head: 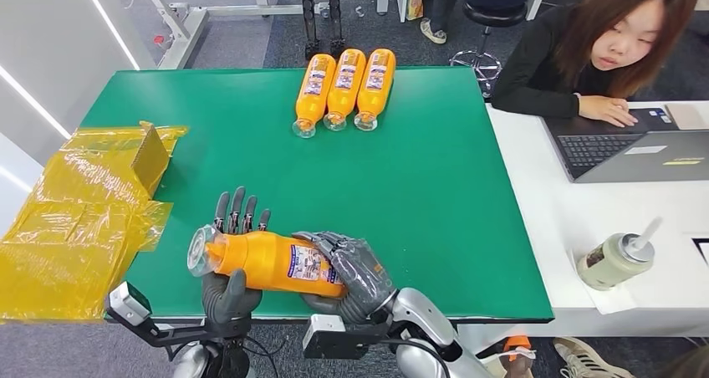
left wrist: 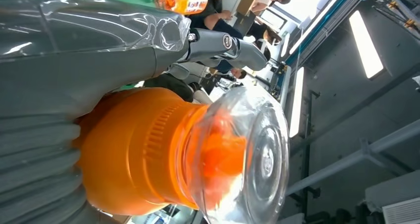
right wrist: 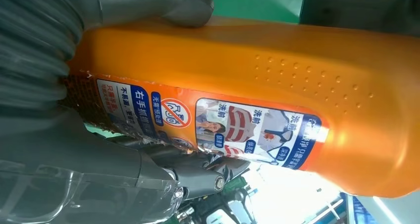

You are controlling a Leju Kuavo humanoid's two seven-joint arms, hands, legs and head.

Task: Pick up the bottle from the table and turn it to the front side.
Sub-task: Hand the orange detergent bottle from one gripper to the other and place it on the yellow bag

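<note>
Head view: orange plastic bottle with clear cap [head: 266,263] at lower centre, above green bench [head: 418,186] near edge, long axis horizontal, cap pointing frame-left. Left robot hand [head: 232,261] cradling neck end; right robot hand [head: 355,273] clamped on base end.

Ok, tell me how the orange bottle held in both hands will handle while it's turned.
The orange bottle looks rigid, so it likely won't buckle. Its glossy plastic could slip in the left hand or the right hand. The rounded body would probably roll if set down sideways.

Bare green table [head: 251,144] ahead, three bottles [head: 344,89] far edge, yellow-taped box [head: 75,219] left
</note>
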